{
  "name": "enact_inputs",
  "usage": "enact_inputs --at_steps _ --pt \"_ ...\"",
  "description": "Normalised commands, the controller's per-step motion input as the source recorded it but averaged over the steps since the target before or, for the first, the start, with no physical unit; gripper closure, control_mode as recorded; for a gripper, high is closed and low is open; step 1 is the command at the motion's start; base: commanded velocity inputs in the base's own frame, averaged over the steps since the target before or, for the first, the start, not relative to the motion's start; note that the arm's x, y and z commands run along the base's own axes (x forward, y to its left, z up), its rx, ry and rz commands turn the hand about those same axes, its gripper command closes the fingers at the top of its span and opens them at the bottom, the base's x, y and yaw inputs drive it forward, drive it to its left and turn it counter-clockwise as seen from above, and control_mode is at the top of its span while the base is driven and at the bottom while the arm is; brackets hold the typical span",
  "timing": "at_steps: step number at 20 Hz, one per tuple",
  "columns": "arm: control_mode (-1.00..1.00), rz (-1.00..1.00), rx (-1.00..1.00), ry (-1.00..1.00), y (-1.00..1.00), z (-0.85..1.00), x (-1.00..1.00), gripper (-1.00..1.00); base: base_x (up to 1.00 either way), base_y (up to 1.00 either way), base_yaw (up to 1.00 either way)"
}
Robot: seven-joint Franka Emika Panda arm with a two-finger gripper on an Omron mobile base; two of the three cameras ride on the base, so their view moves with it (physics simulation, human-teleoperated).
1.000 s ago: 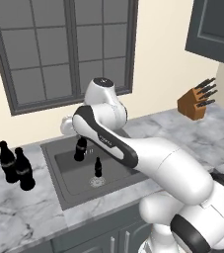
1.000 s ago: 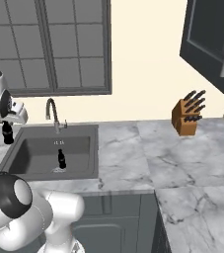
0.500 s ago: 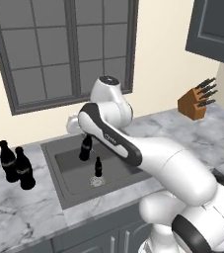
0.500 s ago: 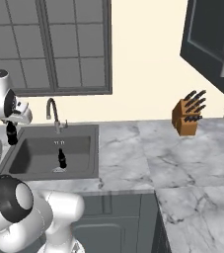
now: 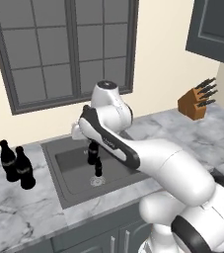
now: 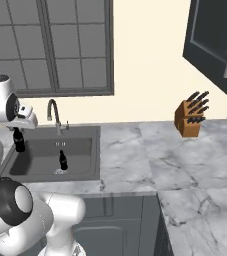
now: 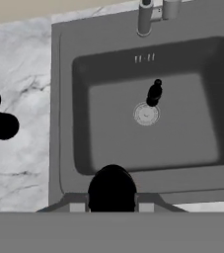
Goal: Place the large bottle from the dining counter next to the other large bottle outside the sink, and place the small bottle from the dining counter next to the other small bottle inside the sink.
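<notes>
Matt grey metal sink (image 7: 64,99) — marbled stone worktop (image 5: 19,207).

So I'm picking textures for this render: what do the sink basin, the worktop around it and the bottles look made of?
The sink looks like dark grey matte metal: flat, even colour with a round metal drain. The worktop looks like polished marble: grey-white with darker veins. The small bottle in the basin and the two large bottles beside it read as glossy black glass or plastic; the look leaves that open.

Small bottle (image 7: 153,94) in sink (image 7: 64,99)
</notes>
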Motion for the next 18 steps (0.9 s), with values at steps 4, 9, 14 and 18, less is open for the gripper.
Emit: enact_inputs --at_steps 4,9,14,18 --pt "-1.00 0.00 -0.23 -0.01 -0.02 -0.30 0.14 1.00 0.00 0.00 0.00" --pt "-1.00 0.00 0.00 0.00 -0.06 -0.05 0.12 1.00 0.00 0.00 0.00" --pt "-1.00 0.00 0.00 -0.01 -0.15 -0.26 0.20 1.00 0.00 0.00 0.00" --pt "-1.00 0.00 0.00 -0.01 -0.03 -0.41 0.14 1.00 0.00 0.00 0.00"
